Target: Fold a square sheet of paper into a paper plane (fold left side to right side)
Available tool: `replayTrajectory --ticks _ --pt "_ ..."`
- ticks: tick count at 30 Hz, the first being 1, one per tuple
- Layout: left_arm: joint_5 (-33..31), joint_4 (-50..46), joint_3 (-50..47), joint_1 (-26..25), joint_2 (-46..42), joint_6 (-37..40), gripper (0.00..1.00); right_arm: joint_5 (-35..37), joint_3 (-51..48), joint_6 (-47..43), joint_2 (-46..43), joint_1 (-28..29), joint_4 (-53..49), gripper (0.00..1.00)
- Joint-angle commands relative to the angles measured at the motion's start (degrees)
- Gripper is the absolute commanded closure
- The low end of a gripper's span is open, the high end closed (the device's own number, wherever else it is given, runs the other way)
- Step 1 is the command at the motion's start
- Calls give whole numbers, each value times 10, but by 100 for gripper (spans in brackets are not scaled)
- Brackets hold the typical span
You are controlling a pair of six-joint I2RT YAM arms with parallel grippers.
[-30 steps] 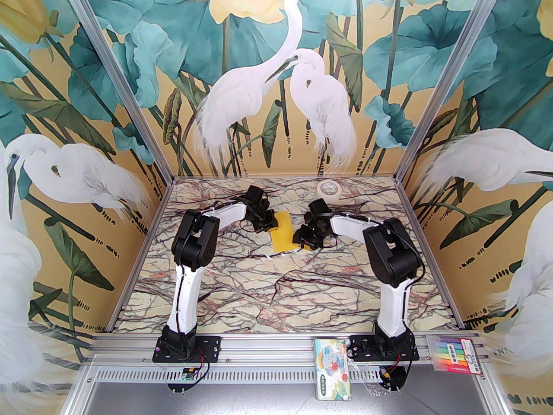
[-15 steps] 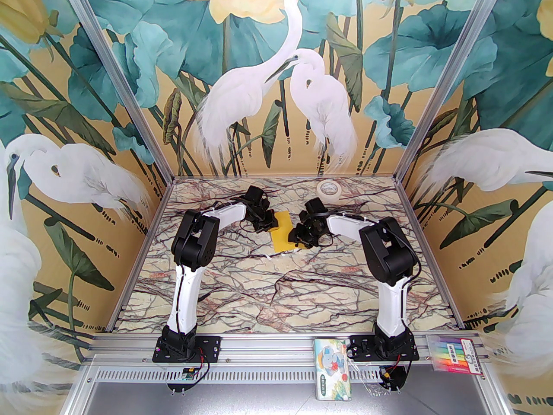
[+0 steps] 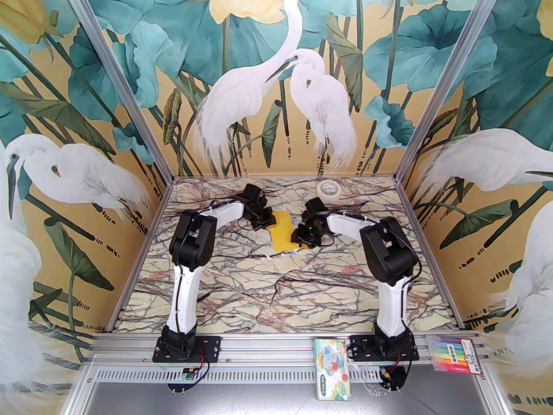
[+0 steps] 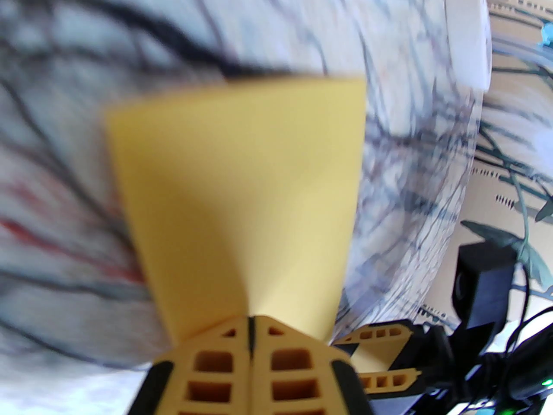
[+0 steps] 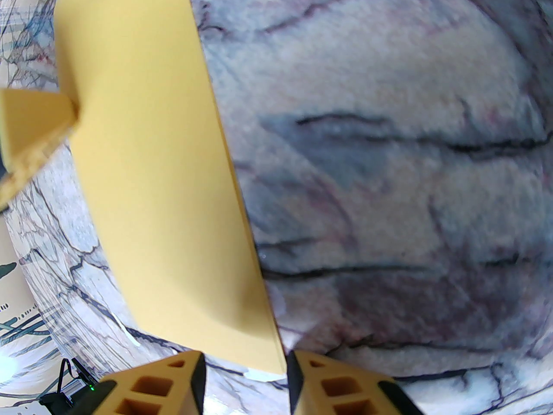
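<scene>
Pinching one edge of the square sheet of paper (image 4: 233,197) with left gripper (image 4: 250,324), fingers pressed flat together. Keeping right gripper (image 5: 244,374) spread, with the sheet's corner just at the gap between its fingers. From the top camera: sheet far-centre on marble table (image 3: 242,283), at 3 o'clock of left gripper and 9 o'clock of right. Tape roll (image 3: 329,188) at 1 o'clock, well apart.
</scene>
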Motion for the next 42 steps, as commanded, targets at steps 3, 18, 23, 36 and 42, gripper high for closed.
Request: replayTrajectory --ticks 3,18,23,36,42 --pt "6 -22 54 19 30 25 97 23 18 -12 -2 4 -21 59" --pt "-31 -47 48 11 81 32 97 29 38 -16 13 10 -46 56" --pt "-29 -43 43 10 79 31 97 15 45 -9 24 16 -37 56" --pt "-27 -42 40 7 75 30 97 -5 48 1 4 19 -13 58" --pt "-23 -41 41 5 78 30 97 23 61 -6 0 23 -38 57"
